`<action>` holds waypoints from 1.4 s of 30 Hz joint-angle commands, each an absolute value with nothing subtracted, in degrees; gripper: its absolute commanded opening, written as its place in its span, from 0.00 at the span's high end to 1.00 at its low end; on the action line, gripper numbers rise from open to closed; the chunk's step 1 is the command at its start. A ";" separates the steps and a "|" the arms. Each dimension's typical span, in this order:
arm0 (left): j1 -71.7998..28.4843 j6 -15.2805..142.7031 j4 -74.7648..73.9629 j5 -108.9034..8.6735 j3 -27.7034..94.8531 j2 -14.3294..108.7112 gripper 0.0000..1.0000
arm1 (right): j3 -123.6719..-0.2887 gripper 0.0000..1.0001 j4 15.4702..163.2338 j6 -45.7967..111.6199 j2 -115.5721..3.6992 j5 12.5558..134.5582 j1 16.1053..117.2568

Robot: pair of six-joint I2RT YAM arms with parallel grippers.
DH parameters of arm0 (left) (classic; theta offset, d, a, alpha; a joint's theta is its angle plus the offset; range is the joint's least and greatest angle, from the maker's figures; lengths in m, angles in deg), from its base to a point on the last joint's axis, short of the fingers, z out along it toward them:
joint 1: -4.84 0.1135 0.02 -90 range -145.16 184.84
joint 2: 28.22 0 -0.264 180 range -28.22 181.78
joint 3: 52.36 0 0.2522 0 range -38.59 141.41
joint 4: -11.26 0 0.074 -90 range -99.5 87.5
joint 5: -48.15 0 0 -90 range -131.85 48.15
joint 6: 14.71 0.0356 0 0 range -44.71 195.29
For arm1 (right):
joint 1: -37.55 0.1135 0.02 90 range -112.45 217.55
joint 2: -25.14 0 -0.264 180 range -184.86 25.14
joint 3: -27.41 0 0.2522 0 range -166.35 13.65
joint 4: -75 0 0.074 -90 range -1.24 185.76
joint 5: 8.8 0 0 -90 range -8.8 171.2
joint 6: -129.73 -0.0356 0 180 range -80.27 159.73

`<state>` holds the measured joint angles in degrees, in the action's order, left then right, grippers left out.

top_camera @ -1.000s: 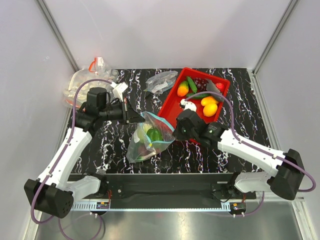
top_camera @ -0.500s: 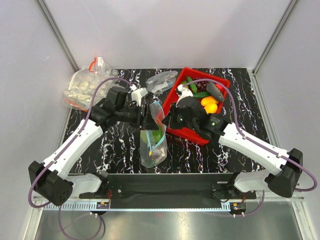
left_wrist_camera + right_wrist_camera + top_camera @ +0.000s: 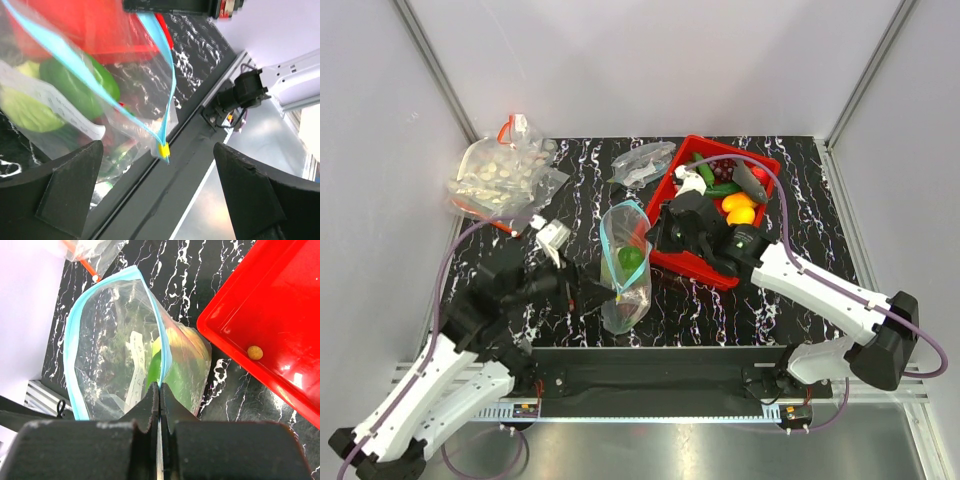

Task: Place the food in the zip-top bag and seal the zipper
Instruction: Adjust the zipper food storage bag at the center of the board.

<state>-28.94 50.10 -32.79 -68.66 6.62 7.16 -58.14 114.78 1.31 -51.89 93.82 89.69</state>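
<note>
Top cam looks down from behind the arms; 2 wrist cams close up, all sharing the zip-top bag (image 3: 625, 265).

Plain white walls (image 3: 650, 60) enclose a black marbled table (image 3: 812, 218).

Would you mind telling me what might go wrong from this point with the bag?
1. Only the right gripper pinches the zip-top bag; the left gripper is open and not yet gripping it, so the bag may sag or tip.
2. The zipper gapes unsealed, so the food could spill out.
</note>
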 commanded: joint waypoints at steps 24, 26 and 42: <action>-56.41 48.57 -15.50 -30.10 -3.27 11.33 0.59 | -55.69 1.00 113.89 -4.13 -47.01 97.11 90.11; -57.29 48.40 -17.62 -24.64 -2.56 10.37 0.79 | -55.69 1.00 114.16 -3.96 -47.01 97.11 90.02; -57.65 52.35 -52.05 -31.74 21.96 11.16 1.00 | -58.67 0.22 120.39 13.87 -45.08 95.79 90.02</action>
<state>-57.40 51.02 -43.74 -29.80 17.65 10.11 -54.59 117.18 6.03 -46.47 95.22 89.69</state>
